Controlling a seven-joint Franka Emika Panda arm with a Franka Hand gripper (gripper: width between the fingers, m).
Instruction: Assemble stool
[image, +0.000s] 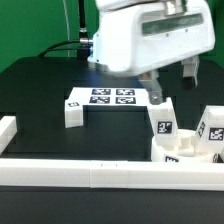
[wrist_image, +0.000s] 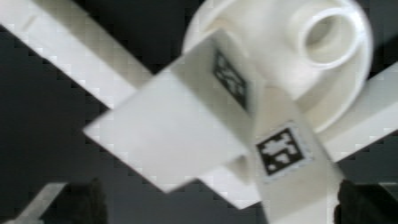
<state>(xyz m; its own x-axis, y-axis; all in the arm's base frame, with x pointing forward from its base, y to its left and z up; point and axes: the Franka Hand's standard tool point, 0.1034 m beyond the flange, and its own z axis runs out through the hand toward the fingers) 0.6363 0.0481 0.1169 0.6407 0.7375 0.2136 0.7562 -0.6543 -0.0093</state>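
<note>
The round white seat (image: 178, 152) sits at the front on the exterior view's right, with a socket hole (wrist_image: 329, 35) showing in the wrist view. A tagged white leg block (image: 165, 122) stands upright against it and fills the middle of the wrist view (wrist_image: 187, 125). My gripper (image: 172, 85) hangs just above this leg. Its dark fingers (wrist_image: 45, 205) stand wide apart at either side of the leg's end, gripping nothing. A second leg block (image: 212, 126) stands right of the seat. A third (image: 73, 108) lies alone at the left.
The marker board (image: 110, 97) lies flat behind the left leg block. Long white border rails run along the front (image: 100, 176) and the left (image: 8, 130), and cross diagonally under the parts in the wrist view (wrist_image: 71, 50).
</note>
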